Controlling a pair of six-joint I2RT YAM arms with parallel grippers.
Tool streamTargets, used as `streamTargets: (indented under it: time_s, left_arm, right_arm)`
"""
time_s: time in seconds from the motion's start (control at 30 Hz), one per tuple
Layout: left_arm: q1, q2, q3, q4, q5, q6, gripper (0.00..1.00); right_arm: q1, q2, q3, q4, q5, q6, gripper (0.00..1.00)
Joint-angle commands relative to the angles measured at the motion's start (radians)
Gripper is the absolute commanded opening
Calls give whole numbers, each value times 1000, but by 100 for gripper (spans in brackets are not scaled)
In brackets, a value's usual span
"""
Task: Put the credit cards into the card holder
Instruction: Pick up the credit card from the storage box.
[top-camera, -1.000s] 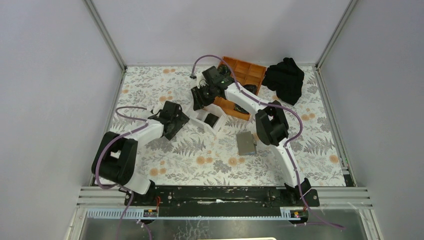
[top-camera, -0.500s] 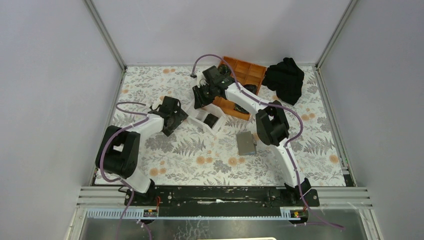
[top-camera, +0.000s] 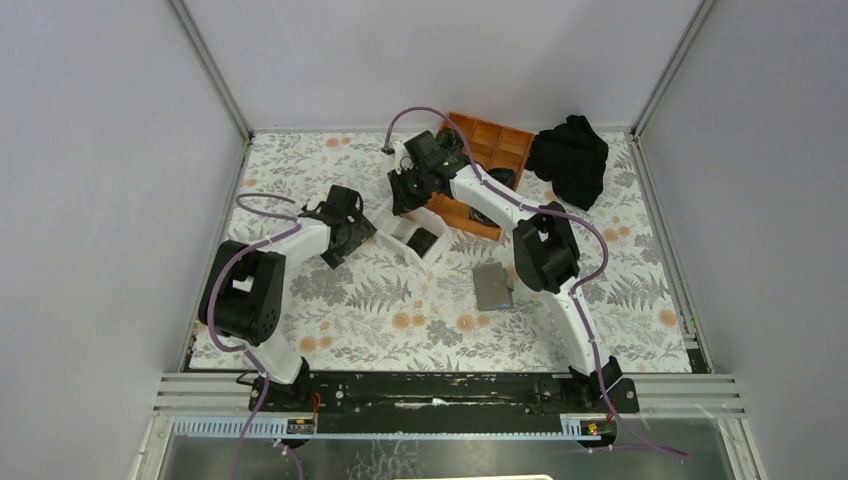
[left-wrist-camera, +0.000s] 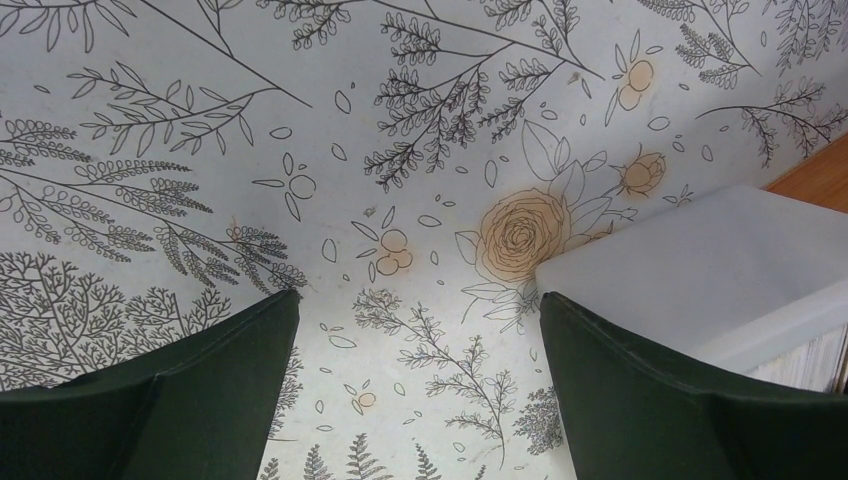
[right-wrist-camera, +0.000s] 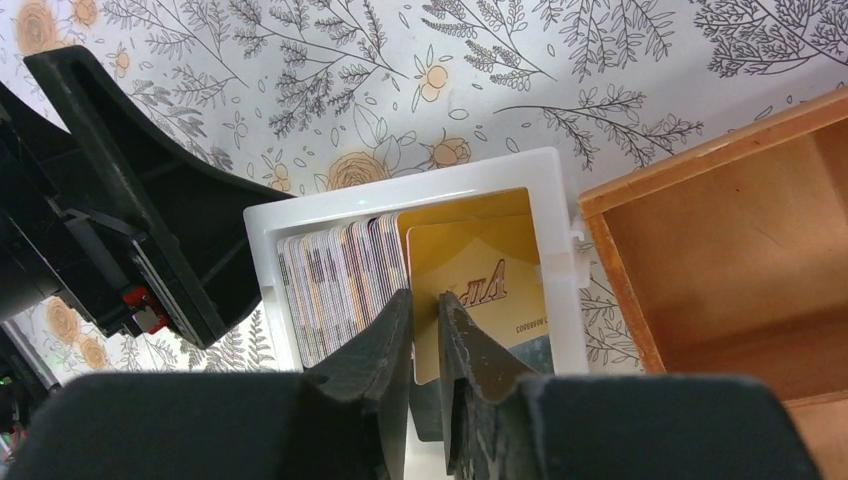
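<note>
Gold card (right-wrist-camera: 487, 268), unseen overhead, stands just beyond right claw (right-wrist-camera: 425, 300).

- I work in a lab test cell: plain grey walls (top-camera: 90, 180) and metal framing (top-camera: 212, 72) box in my desk (top-camera: 420, 320).
- I am bolted to a black rail (top-camera: 440, 392).

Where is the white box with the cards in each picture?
Top view: the white box is mid-table, just left of and nearer than the orange tray.
Left wrist view: its plain wall is at the right edge.
Right wrist view: its rim is in the centre, with credit cards inside.
Shared landmark: the orange tray, beside the box every time.
</note>
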Motion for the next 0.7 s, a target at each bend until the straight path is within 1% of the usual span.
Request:
streamTargets:
  time_s: [0.0,0.27,0.43,0.67]
  left_arm:
    - [-1,11,56,104,4,-12,98]
    - [0,38,114,92,-7,18,98]
    - [-1,64,158,75,-15,32,98]
    - [0,86,179,70,-13,31,98]
  right_arm:
    - [7,-67,-9,-72,73,-14,20]
    - [8,-91,-10,-74,105,-15,16]
    - [8,-110,-22,-68,104,-12,17]
    - [8,-132,-51,-58,109,-7,18]
